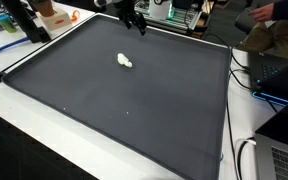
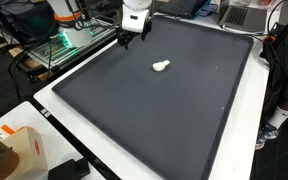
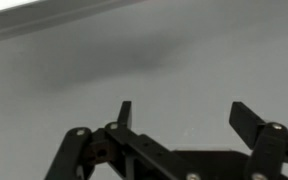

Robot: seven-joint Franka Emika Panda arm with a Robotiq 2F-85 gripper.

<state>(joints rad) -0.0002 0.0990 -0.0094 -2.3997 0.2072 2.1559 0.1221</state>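
The white counter [image 2: 56, 112] carries a large dark mat [image 2: 164, 120] that covers most of its top, and the gripper [image 2: 127, 38] hangs over this mat close to one of its edges, in both exterior views [image 1: 136, 22]. Its jaws stand spread as wide as they go. The wrist view shows the gripper [image 3: 184, 112] with two dark fingers [image 3: 124, 108] well apart and only bare grey mat between them, so it has hold of nothing and touches nothing. The one loose thing on the mat is a small white object [image 2: 161, 66], a pale lump whose make is too small to tell. It lies flat on the mat's surface, near the gripper but clearly apart from it, off to its side and further in towards the mat's middle, as an exterior view also shows [image 1: 125, 61]. It does not appear in the wrist view, so it is not beneath the open jaws. Judged from this, the work is at its very start: no contact, no grasp and no lift is made yet, and the object rests untouched, so reaching, closing and carrying are all left to do.
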